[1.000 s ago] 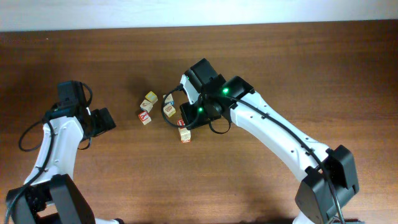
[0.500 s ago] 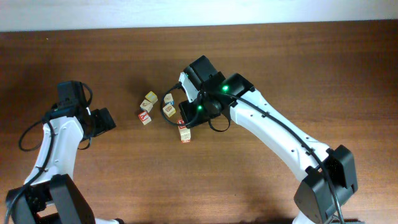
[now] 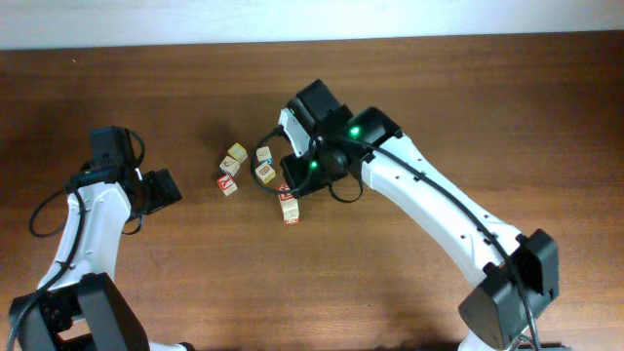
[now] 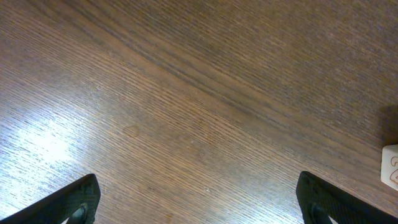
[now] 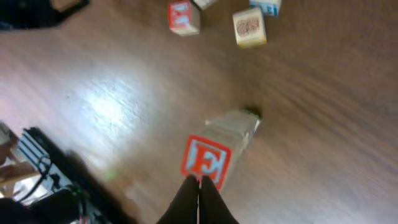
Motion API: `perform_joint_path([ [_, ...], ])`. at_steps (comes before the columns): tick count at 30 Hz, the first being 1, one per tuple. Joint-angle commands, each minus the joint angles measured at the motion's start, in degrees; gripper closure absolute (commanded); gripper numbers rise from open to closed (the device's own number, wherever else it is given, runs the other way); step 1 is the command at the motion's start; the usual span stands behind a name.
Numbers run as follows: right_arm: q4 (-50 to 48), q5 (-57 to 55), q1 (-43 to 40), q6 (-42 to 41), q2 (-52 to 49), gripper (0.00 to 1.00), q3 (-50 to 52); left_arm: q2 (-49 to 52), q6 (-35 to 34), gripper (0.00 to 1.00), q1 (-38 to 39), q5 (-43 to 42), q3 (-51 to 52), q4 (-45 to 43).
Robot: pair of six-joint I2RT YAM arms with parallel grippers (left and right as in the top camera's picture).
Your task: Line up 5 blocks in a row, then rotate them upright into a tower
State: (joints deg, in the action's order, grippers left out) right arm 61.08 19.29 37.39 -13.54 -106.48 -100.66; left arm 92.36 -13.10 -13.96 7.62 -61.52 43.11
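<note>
Several small wooden blocks lie in a loose cluster left of the table's middle. In the overhead view a red-lettered block [image 3: 227, 184], two pale ones [image 3: 237, 152] [image 3: 265, 174] and a low one [image 3: 290, 210] show. My right gripper [image 5: 199, 182] is shut, and its tips hang above a red-framed "E" block [image 5: 205, 158]. A pale block [image 5: 235, 124] sits right under that one. In the overhead view the right gripper [image 3: 295, 183] sits over the cluster's right side. My left gripper [image 4: 199, 202] is open above bare wood, well left of the blocks [image 3: 161, 188].
The dark wooden table [image 3: 439, 107] stretches wide to the right and front. A pale block's edge [image 4: 390, 165] peeks in at the right of the left wrist view. A red block [image 5: 183, 15] and a tan-faced one [image 5: 250, 26] lie farther off in the right wrist view.
My right arm has risen a little over the cluster, staying shut. The left arm has not moved.
</note>
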Motion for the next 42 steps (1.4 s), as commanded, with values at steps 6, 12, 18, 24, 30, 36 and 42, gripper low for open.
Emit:
perform_joint_path([
  [6,23.5,-16.7,0.4,2.6,0.4,0.73,-33.0,-1.0,0.3,0.01,0.0,0.8,-0.9,0.1],
  [12,36.2,-31.7,0.4,2.8,3.8,0.01,-53.9,-1.0,0.3,0.01,0.0,0.8,-0.9,0.1],
  [18,36.2,-39.7,0.4,6.1,11.8,0.02,-53.9,-1.0,0.3,0.01,0.0,0.8,-0.9,0.1],
  [24,36.2,-55.3,0.4,7.8,17.1,0.01,-53.9,-1.0,0.3,0.01,0.0,0.8,-0.9,0.1],
  [30,34.0,-43.1,-15.8,14.3,19.2,0.01,-53.5,-1.0,0.3,0.01,0.0,0.8,-0.9,0.1],
  [36,14.2,-27.2,-29.2,22.8,24.2,0.01,-37.8,-1.0,0.3,0.01,0.0,0.8,-0.9,0.1],
  [42,-7.3,-20.9,-33.7,22.8,34.6,0.01,-10.0,-1.0,0.3,0.01,0.0,0.8,-0.9,0.1],
])
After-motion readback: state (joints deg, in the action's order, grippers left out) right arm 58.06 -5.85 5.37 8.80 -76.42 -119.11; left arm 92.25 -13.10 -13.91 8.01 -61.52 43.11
